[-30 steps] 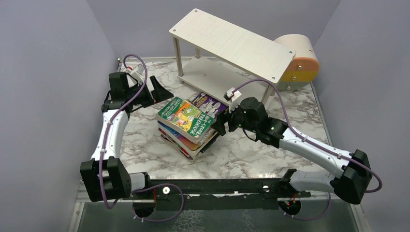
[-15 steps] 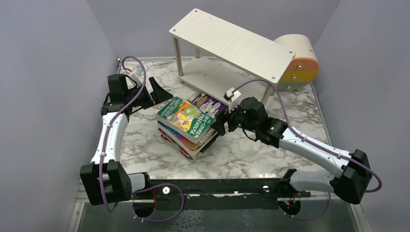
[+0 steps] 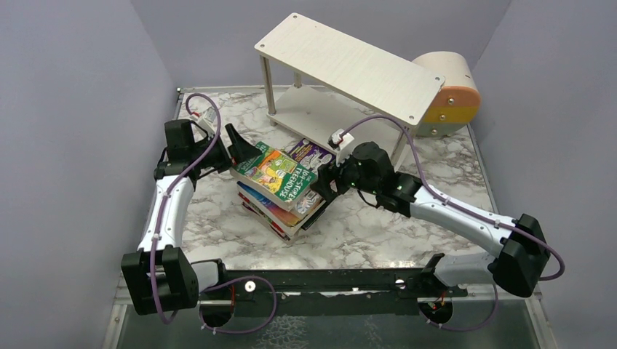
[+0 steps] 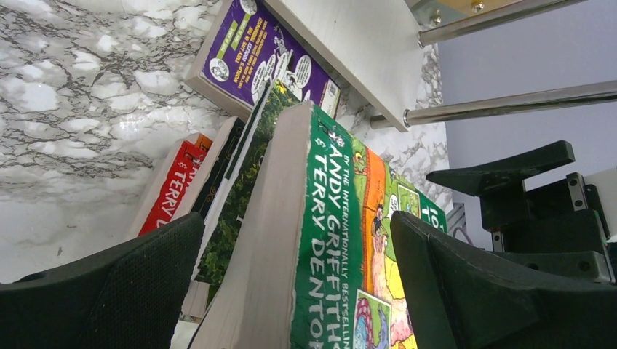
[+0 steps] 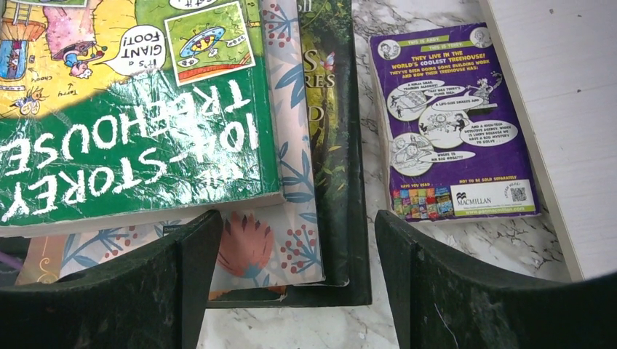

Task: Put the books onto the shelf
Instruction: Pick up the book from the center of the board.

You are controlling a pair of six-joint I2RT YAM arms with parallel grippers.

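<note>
Several books lie stacked mid-table, topped by a tilted green book point(image 3: 279, 174) point(image 4: 327, 240) point(image 5: 131, 131). Under it lie a floral book point(image 5: 291, 182) and a black book point(image 5: 335, 145). A red spine point(image 4: 174, 182) shows lower in the pile. A purple book point(image 3: 314, 154) point(image 5: 451, 123) lies flat on the table beside the shelf point(image 3: 349, 65). My left gripper point(image 3: 246, 149) point(image 4: 297, 225) is open, its fingers straddling the green book's left end. My right gripper point(image 3: 327, 190) point(image 5: 298, 222) is open over the stack's right corner.
A round beige-and-orange box point(image 3: 451, 94) sits behind the shelf's right end. The shelf's lower board point(image 3: 320, 116) is close behind the purple book. Grey-purple walls close in the marble table point(image 3: 378, 225) on the left, back and right.
My left gripper has barely moved, and its fingers still stand on either side of the green book's end. The right gripper has shifted slightly left and farther back, and the green book has slid a little to the left.
</note>
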